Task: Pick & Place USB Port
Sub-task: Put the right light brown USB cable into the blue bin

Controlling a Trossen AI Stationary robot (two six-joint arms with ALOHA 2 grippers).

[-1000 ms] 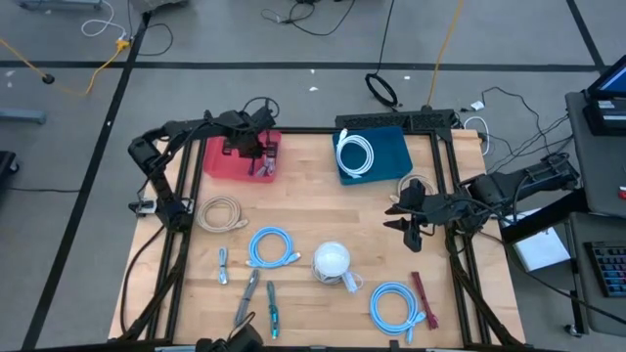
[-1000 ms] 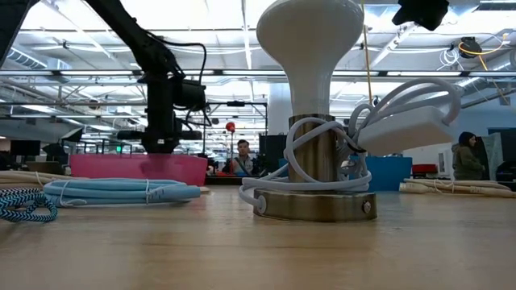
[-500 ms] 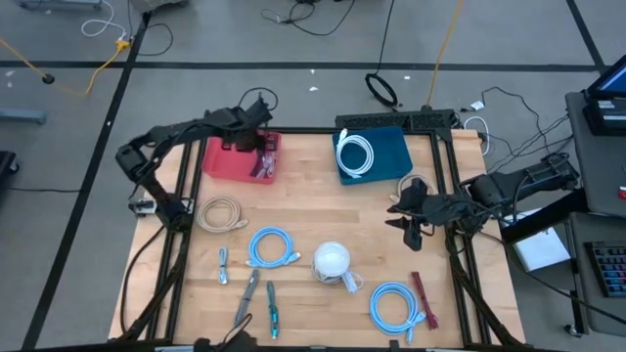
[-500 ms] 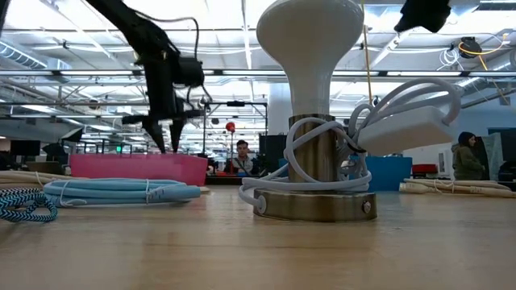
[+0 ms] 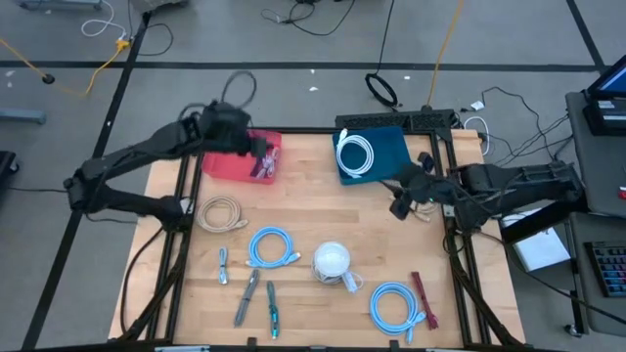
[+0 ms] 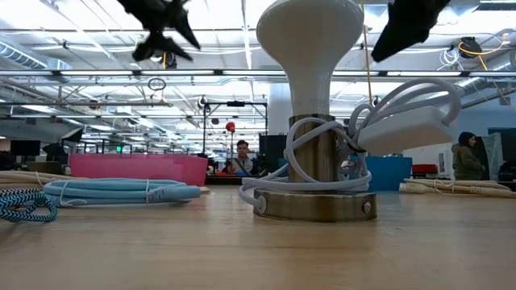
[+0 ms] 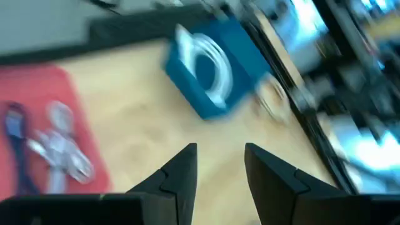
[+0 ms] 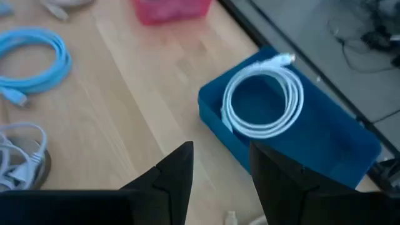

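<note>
A red tray (image 5: 235,161) stands at the table's far left. Small silvery USB parts (image 7: 59,147) and a dark one (image 7: 15,125) lie flat on its floor. My left gripper (image 5: 259,147) hangs high above the tray's right end, open with nothing between its fingers (image 7: 219,165). In the low view it shows at the top (image 6: 165,36). My right gripper (image 5: 401,203) hovers open and empty (image 8: 220,165) just near of a blue tray (image 5: 377,156), which holds a white coiled cable (image 8: 262,103).
A white bulb-shaped lamp on a metal base (image 5: 333,262), wrapped in white cable, stands at centre front. Light-blue cable coils (image 5: 271,246) (image 5: 394,305), beige coils (image 5: 223,213) (image 5: 416,186), several small USB pieces (image 5: 249,293) and a red strip (image 5: 423,298) lie on the table.
My left gripper has opened inside the red tray. It has then risen well clear of the tray and tipped up from pointing down to a slant. My right gripper has swung a little toward the far edge and the blue tray.
</note>
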